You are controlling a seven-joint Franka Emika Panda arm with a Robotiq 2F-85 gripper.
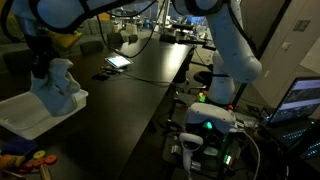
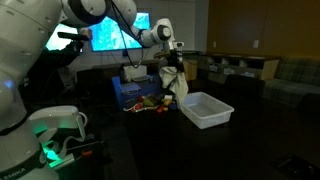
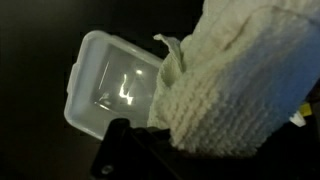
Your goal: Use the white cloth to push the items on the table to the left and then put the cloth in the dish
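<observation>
My gripper (image 1: 42, 68) is shut on the white cloth (image 1: 60, 88), which hangs down from it over the white dish (image 1: 35, 115). In an exterior view the cloth (image 2: 178, 85) dangles above the back edge of the dish (image 2: 205, 110). In the wrist view the knitted cloth (image 3: 235, 85) fills the right side and the empty dish (image 3: 105, 85) lies below at the left. The fingertips are hidden by the cloth. Small colourful items (image 2: 150, 103) lie on the dark table beside the dish.
A tablet (image 1: 118, 62) lies on the long dark table (image 1: 130, 85). Colourful items (image 1: 22, 158) lie near the front corner. The robot base (image 1: 205, 120) with green lights stands beside the table. Monitors (image 2: 115, 35) glow behind.
</observation>
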